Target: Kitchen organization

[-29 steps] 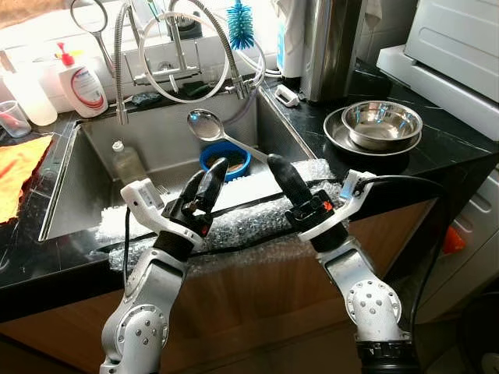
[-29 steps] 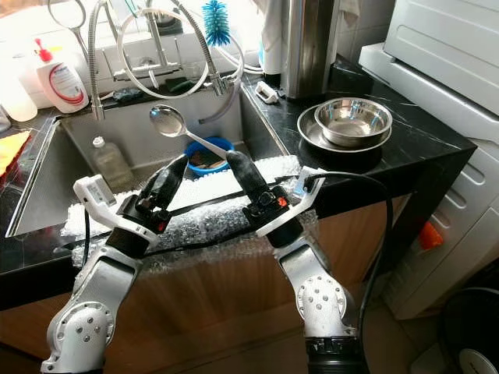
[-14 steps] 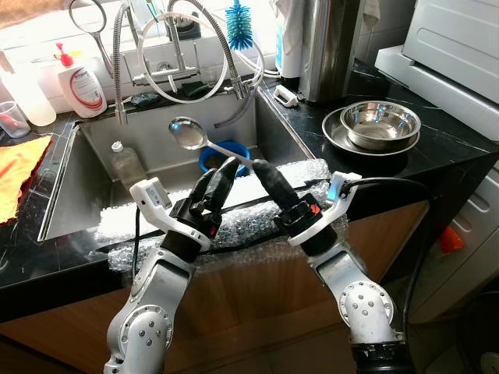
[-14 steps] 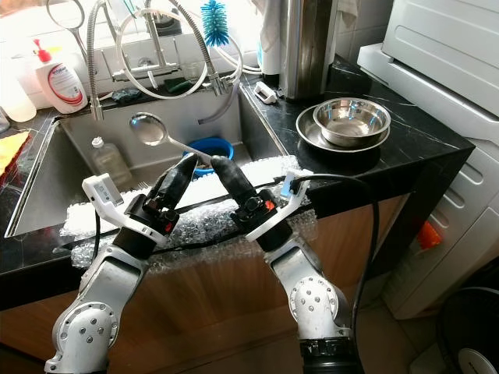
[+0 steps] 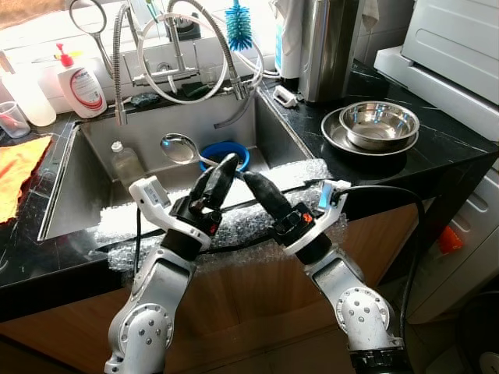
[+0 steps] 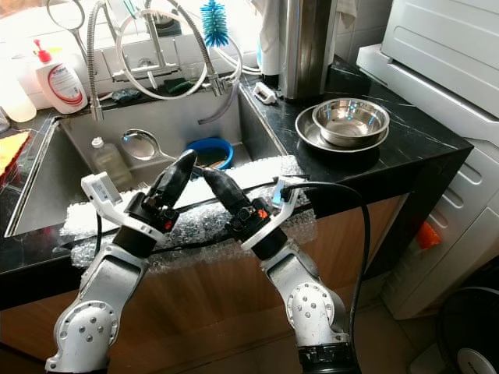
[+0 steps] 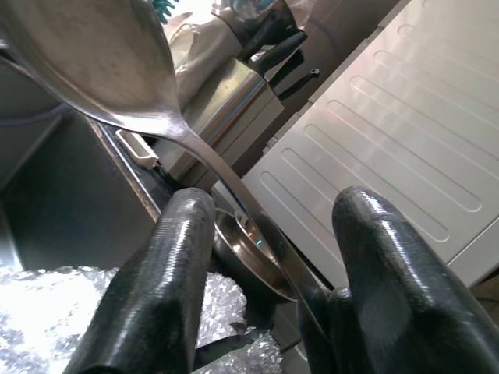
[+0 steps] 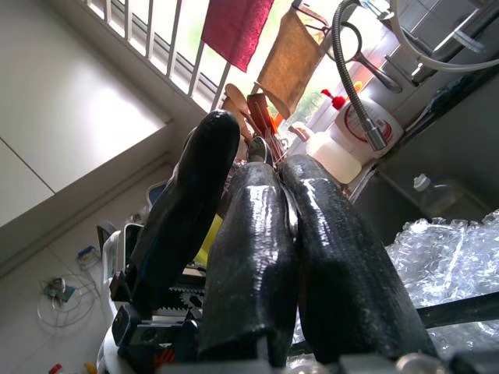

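Observation:
A steel ladle (image 5: 178, 148) hangs over the sink (image 5: 93, 136), its bowl (image 7: 93, 54) pointing toward the faucet. My right gripper (image 5: 251, 181) is shut on the end of the ladle's handle, and its two fingers (image 8: 257, 195) lie pressed together. My left gripper (image 5: 224, 165) stands right beside it, crossing it just above the sink's front edge. In the left wrist view the left gripper (image 7: 265, 226) is open, and the thin handle (image 7: 226, 187) runs between its two spread fingers without visible contact.
Bubble wrap (image 5: 234, 222) drapes over the sink's front edge. A blue bowl (image 5: 226, 152) and a plastic bottle (image 5: 125, 164) lie in the sink. Stacked steel bowls (image 5: 382, 123) sit on the black counter at right, an orange cloth (image 5: 19, 164) at left. Faucet hoses (image 5: 187, 47) hang behind.
My right gripper has swung left with the ladle, bringing its bowl lower over the sink and its handle between the left gripper's fingers. The left gripper rose slightly.

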{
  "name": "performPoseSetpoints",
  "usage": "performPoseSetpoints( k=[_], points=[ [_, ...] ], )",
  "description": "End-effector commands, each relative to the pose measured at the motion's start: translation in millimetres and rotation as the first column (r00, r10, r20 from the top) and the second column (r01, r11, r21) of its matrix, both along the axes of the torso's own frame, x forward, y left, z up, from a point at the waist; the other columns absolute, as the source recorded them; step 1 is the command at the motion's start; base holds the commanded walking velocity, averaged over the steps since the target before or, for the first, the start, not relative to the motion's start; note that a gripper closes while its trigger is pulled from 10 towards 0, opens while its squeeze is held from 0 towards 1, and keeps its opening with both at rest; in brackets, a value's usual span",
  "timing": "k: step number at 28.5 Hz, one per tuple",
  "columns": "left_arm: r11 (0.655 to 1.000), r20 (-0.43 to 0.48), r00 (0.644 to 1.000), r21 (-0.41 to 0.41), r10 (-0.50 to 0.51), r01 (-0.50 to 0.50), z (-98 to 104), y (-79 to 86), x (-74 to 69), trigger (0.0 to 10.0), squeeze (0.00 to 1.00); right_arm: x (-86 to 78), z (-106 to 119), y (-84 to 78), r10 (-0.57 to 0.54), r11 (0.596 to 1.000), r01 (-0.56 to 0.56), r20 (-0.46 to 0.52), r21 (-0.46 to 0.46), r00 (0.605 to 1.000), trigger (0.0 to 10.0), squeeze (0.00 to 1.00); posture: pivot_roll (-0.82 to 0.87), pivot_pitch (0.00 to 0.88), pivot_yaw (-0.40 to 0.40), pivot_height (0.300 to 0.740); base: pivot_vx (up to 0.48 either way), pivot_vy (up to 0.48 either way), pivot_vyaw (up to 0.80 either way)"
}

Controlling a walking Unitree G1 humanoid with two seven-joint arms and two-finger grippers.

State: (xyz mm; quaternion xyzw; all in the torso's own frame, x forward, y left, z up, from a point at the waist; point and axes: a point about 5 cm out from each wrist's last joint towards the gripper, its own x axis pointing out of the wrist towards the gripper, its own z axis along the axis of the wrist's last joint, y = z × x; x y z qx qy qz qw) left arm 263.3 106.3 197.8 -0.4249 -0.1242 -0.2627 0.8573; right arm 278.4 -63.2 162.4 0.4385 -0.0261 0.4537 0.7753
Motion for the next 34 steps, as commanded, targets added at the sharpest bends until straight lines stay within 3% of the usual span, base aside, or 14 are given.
performPoseSetpoints(
  k=[1,20,34],
  points=[
    [0.998,0.014,1.0,-0.063,0.002,-0.002,4.0,-4.6,-0.5,0.0,0.0,-2.9,6.0,4.1,0.025,1.0,-0.025,0.033,-0.01,0.999,10.0,0.0,-0.15,0.0,0.093,0.74,0.0,0.0,0.0],
    [0.996,0.022,1.0,-0.09,0.005,-0.003,6.4,-5.6,1.5,0.0,0.0,-5.7,6.8,8.1,0.054,0.999,-0.053,0.042,-0.009,0.998,10.0,0.0,-0.15,0.0,0.093,0.74,0.0,0.0,0.0],
    [0.956,-0.011,0.999,-0.289,0.05,-0.051,8.1,7.6,4.3,0.0,0.0,-5.6,6.7,9.0,0.03,0.998,-0.029,-0.016,0.064,0.999,10.0,0.0,-0.15,0.0,0.091,0.74,0.0,0.0,0.0]
  ],
)
